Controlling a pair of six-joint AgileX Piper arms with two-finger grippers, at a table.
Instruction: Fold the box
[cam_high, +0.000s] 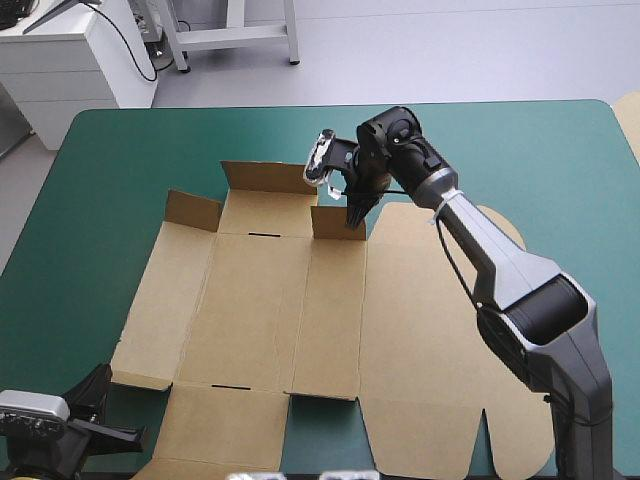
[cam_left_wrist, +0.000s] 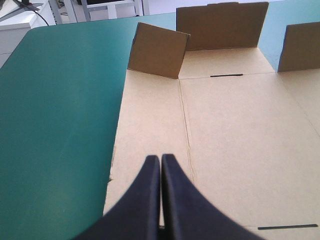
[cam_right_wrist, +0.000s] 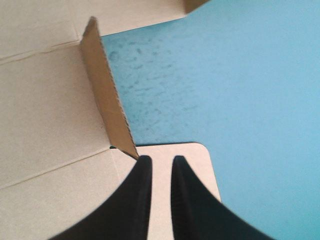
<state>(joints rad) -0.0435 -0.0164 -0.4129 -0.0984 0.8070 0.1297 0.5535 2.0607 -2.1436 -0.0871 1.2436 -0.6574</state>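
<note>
Here, the brown box (cam_high: 260, 300) is seen spread out on the teal-green worktop (cam_high: 120, 150), with most of its panels lying flat. Three flaps along its far edge are raised: a small left flap (cam_high: 193, 210), a wider middle flap (cam_high: 265, 178) and a small right flap (cam_high: 338, 222).

The right pincer (cam_right_wrist: 160, 162) is held pointing down at the outer end of the right flap, where the flat rounded lid panel (cam_high: 430, 330) begins. Its black fingers are parted only narrowly, and nothing is gripped between them; flat board is seen through the gap. The flap's corner is seen just beside one fingertip, though whether it is touched cannot be told.

The left pincer (cam_left_wrist: 160, 160) is held above the worktop by the box's left side panel, near the near-left corner. Its fingers are pressed together into a single point, aimed along the board toward the raised flaps.
</note>
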